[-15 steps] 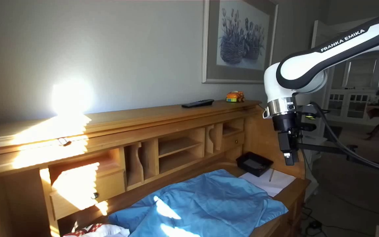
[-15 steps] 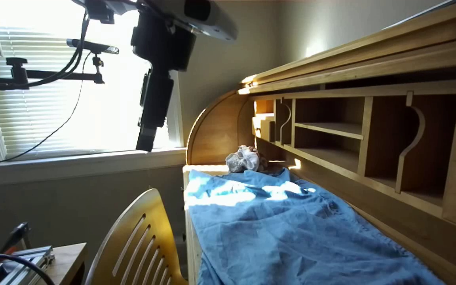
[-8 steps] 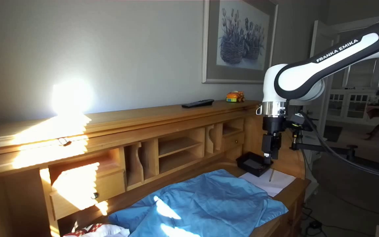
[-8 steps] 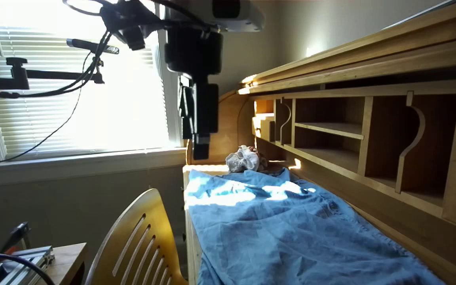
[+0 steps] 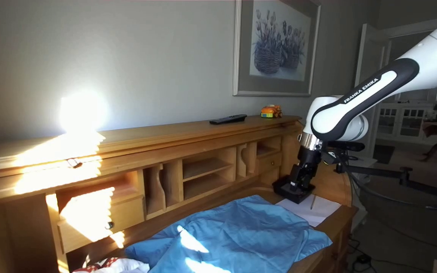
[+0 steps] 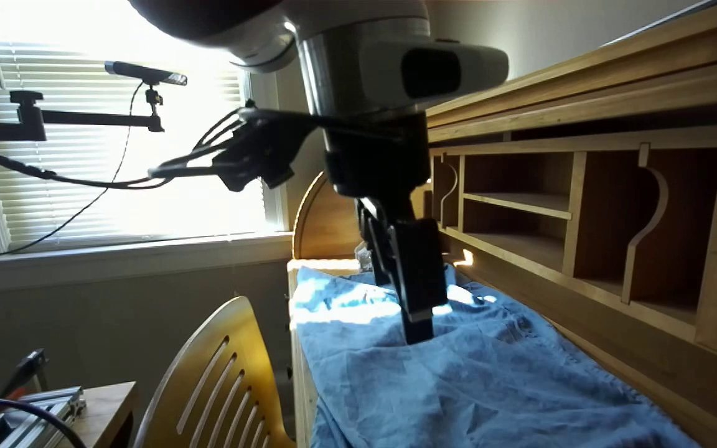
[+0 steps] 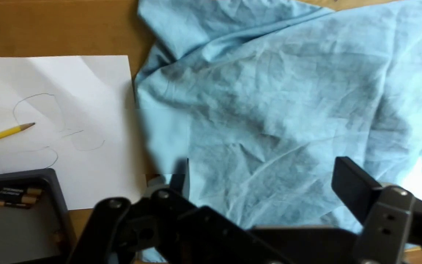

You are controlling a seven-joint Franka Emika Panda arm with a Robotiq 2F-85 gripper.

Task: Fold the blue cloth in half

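Observation:
The blue cloth lies spread and wrinkled on the wooden desk in both exterior views [image 5: 249,231] [image 6: 458,386]. It fills most of the wrist view [image 7: 288,91], with a folded-over part along its upper edge there. My gripper [image 7: 262,174] is open and empty, its two fingers wide apart with cloth visible between and beyond them. In both exterior views the gripper [image 5: 298,185] [image 6: 402,308] points down, tilted, and appears above the desk, but only the first shows it apart from the cloth; in the second its fingers overlap the cloth. Its exact height over the cloth is hard to tell.
A black tray [image 7: 17,227] with batteries and white paper [image 7: 93,176] with a pencil [image 7: 6,135] lie beside the cloth. Cubbyholes [image 5: 207,170] line the desk's back. A red-and-white bundle [image 6: 383,250] sits at the far end. A chair [image 6: 215,379] stands at the front.
The arm has come down and inward over the desk, lowering the gripper toward the cloth and tilting it. The cloth has not moved.

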